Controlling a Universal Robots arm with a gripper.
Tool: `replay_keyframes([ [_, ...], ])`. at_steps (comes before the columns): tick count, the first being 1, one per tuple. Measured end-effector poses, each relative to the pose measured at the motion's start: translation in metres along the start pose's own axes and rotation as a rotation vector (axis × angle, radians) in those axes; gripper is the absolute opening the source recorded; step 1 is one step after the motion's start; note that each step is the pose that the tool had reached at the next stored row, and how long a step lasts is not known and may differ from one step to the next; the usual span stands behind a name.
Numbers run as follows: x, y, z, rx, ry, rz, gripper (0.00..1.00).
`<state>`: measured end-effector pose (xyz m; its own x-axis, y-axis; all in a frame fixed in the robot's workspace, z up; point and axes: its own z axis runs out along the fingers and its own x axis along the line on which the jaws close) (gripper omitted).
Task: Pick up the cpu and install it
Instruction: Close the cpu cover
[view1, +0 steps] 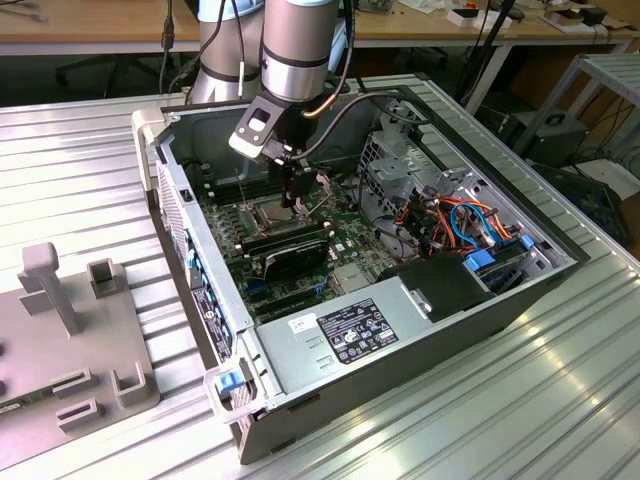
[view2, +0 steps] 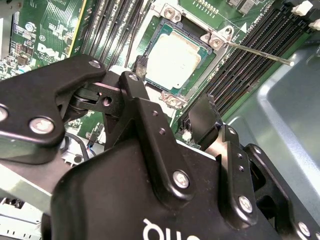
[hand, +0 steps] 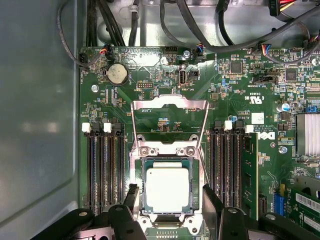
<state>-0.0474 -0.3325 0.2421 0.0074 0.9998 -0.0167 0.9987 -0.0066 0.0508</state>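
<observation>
Silver-grey and square, the small flat metal-topped cpu (hand: 167, 189) lies inside the dark socket frame (hand: 167, 159). The black gripper (hand: 170, 196) hovers with fingers (hand: 131, 197) spread either side, holding nothing. Placement looks done; the hinged metal plate (hand: 170, 103) stands open.

Small flat square cpu (hand: 167, 189), dull silver-grey metal top with a paler rim, seated flat in the dark socket (hand: 142, 190) on the green motherboard (hand: 150, 75), edges square with the frame, top uncovered, seen at an angle in the second wrist view (view2: 172, 61)
</observation>
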Motion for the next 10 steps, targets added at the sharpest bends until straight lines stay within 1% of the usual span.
replay_keyframes([
  [5, 0.0, 0.0, -0.0002, -0.0001, 0.0, 0.0, 0.62],
  [6, 0.0, 0.0, -0.0003, 0.0, 0.0, 0.0, 0.54],
  [10, 0.0, 0.0, -0.0004, 0.0, 0.0, 0.0, 0.29],
])
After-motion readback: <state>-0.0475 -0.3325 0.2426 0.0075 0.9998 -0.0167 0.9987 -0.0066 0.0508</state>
